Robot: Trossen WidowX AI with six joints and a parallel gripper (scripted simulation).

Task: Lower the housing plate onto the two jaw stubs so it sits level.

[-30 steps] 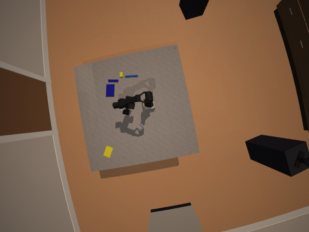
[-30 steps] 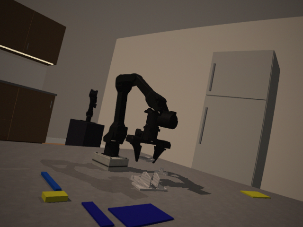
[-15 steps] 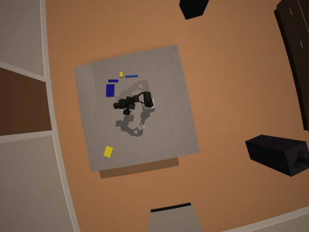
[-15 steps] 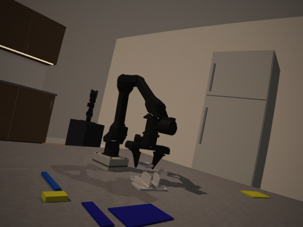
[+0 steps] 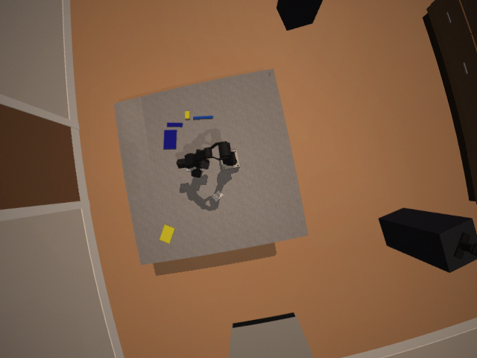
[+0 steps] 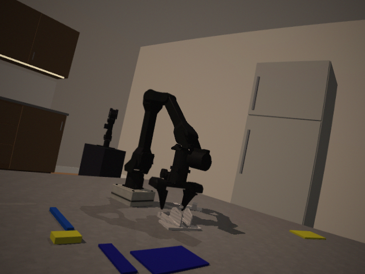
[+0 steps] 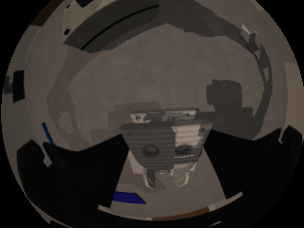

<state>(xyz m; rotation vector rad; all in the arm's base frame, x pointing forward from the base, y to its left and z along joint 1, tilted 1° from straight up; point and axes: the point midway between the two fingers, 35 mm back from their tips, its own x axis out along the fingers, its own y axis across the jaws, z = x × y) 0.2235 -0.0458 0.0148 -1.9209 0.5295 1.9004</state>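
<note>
My gripper [image 5: 198,170] [image 6: 172,209] [image 7: 165,133] is shut on the grey housing plate [image 7: 194,135], which spans between the fingers. In the exterior view only a thin pale part of the plate [image 6: 177,204] shows near the fingertips. The white base [image 6: 184,228] [image 7: 145,114] lies on the table under the gripper. Its two pale jaws [image 6: 176,216] [image 6: 187,217] stand side by side, and their rounded ends [image 7: 149,179] [image 7: 180,177] show past the plate's edge in the wrist view. The plate hides the stubs and pins. The exact gap and the plate's tilt are unclear.
A loose clear piece [image 5: 218,195] [image 6: 194,205] [image 7: 249,34] lies beside the arm. The robot's mount [image 5: 230,165] [image 6: 132,196] is behind the gripper. Blue pieces [image 5: 170,139] [image 5: 203,117], a yellow block [image 5: 187,115] and a yellow sheet [image 5: 167,233] lie farther off.
</note>
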